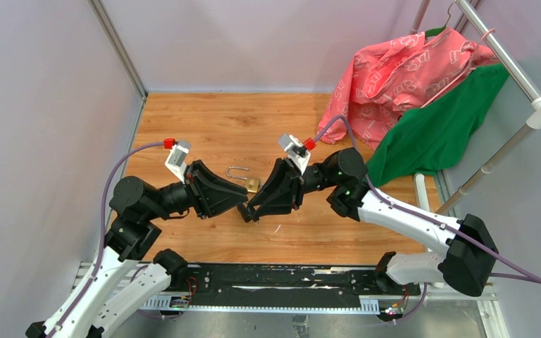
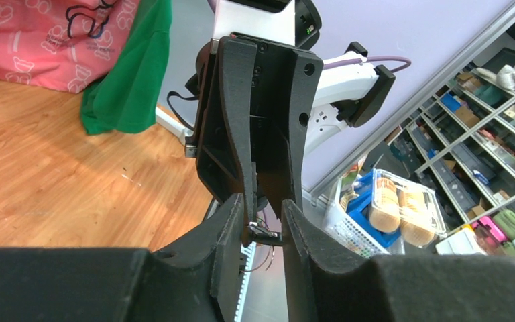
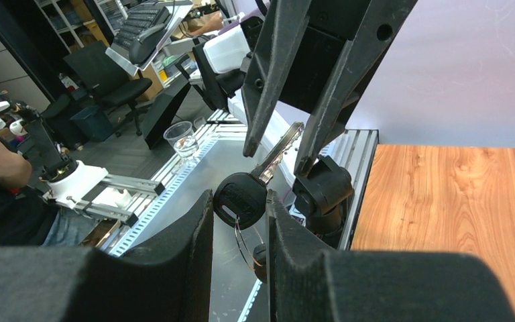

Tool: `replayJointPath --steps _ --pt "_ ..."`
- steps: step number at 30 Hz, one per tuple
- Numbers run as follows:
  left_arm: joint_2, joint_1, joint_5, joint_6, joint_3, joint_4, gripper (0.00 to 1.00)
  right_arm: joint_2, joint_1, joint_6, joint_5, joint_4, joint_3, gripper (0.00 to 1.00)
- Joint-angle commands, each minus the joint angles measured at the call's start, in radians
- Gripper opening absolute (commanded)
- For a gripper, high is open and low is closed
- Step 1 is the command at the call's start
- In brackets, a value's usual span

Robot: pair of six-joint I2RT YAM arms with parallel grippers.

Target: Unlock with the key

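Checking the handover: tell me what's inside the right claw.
The right claw holds the key by its black head, blade reaching up into the left claw. A wire ring hangs below. The head's side faces are hidden against the claw.

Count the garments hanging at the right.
2: a pink patterned fabric garment at the far right, a plain green fabric garment overlapping its near side. Others could hide behind.

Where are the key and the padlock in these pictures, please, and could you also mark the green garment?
key (image 3: 240,199), right wrist view, on its black head.
padlock (image 1: 253,185), top external view, on its brass body.
green garment (image 1: 437,134), top external view, on the middle of the cloth.
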Motion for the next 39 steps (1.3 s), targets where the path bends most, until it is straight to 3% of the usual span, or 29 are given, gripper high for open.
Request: replayJointPath --steps 1,5,9,10,14,18,24,29,39 --pt "0.002 -0.006 0.001 -0.006 0.009 0.024 0.28 0.005 -0.009 0.032 -0.018 0.085 0.018 0.03" --pt "0.008 -0.006 -0.017 -0.016 0.003 0.024 0.09 0.006 -0.009 0.034 -0.017 0.089 0.014 0.03" --pt "0.024 -0.006 -0.063 -0.027 -0.008 0.016 0.00 0.002 -0.009 0.015 0.006 0.055 0.011 0.08" --pt "0.029 -0.006 -0.081 -0.026 -0.008 0.002 0.00 -0.003 -0.009 0.000 0.014 0.029 0.014 0.12" --pt "0.048 -0.006 -0.149 -0.020 -0.012 -0.071 0.00 -0.035 -0.009 -0.101 0.057 -0.111 0.007 0.47" --pt "0.054 -0.006 -0.188 -0.024 -0.022 -0.087 0.00 -0.064 -0.009 -0.206 0.100 -0.263 0.005 0.62" --pt "0.076 -0.006 -0.242 -0.011 -0.003 -0.122 0.00 -0.114 -0.011 -0.398 0.226 -0.527 0.024 0.71" --pt "0.094 -0.006 -0.301 -0.007 0.015 -0.167 0.00 -0.144 -0.017 -0.488 0.314 -0.635 0.037 0.74" --pt "0.150 -0.006 -0.503 -0.119 0.069 -0.296 0.00 -0.163 0.008 -0.529 0.492 -0.531 -0.035 0.73"
